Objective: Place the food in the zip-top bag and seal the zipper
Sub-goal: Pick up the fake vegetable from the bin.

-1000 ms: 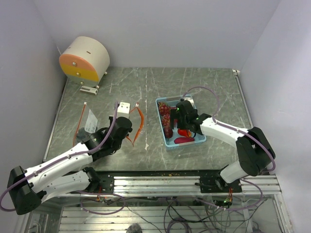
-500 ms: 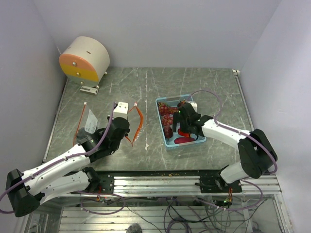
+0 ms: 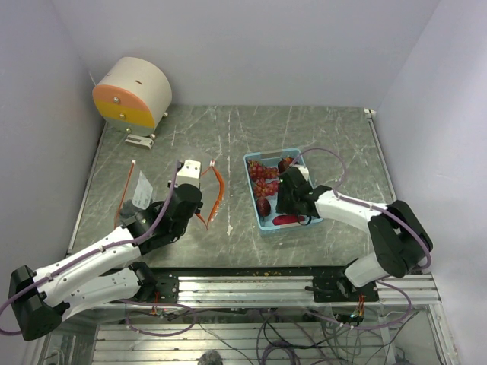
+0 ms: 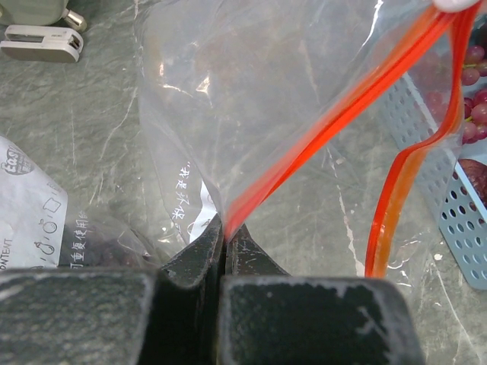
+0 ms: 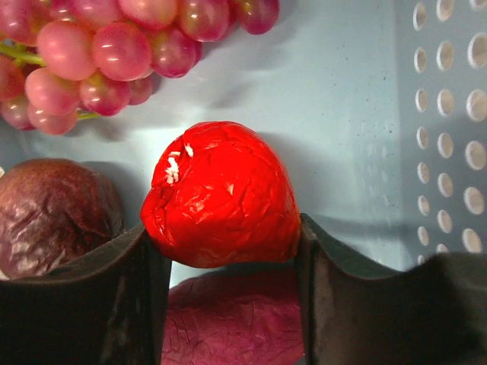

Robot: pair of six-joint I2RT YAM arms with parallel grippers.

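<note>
Closest to me, at the bottom of the left wrist view, my left gripper [image 4: 224,236] was clenched tight on the orange-red zipper strip [image 4: 335,122] of the clear crinkly zip-top bag [image 4: 251,91]. It pinched one lip, so that strip ran toward the upper right of the frame. The other lip sagged down the right side, leaving the mouth gaping. I couldn't see any food inside it.

In the right wrist view, my right gripper [image 5: 224,228] had a finger pressed against each side of a wrinkled bright red round fruit [image 5: 221,190] at centre frame. It was grasping the fruit, which sat low in the light blue perforated plastic tray [image 5: 358,114]. A dark purple-brown wrinkled fruit [image 5: 53,205] sat just beside the left-hand finger at lower left. A bunch of pinkish-red grapes [image 5: 91,53] filled the upper left.

My take on doing this bit well:
- That skin looked soft, so I'd squeeze only enough to hold it.
- I'd lift straight up so the finger doesn't drag the dark fruit or snag the grape stems, and clear the tray wall before swinging over to the bag.
- The left arm should hold its lip high and steady.
- I'd release well inside the mouth, not onto the strip.

Farthest off, the cream drum with an orange face [image 3: 133,93] sat upper left of the top view, well apart from all this.
</note>
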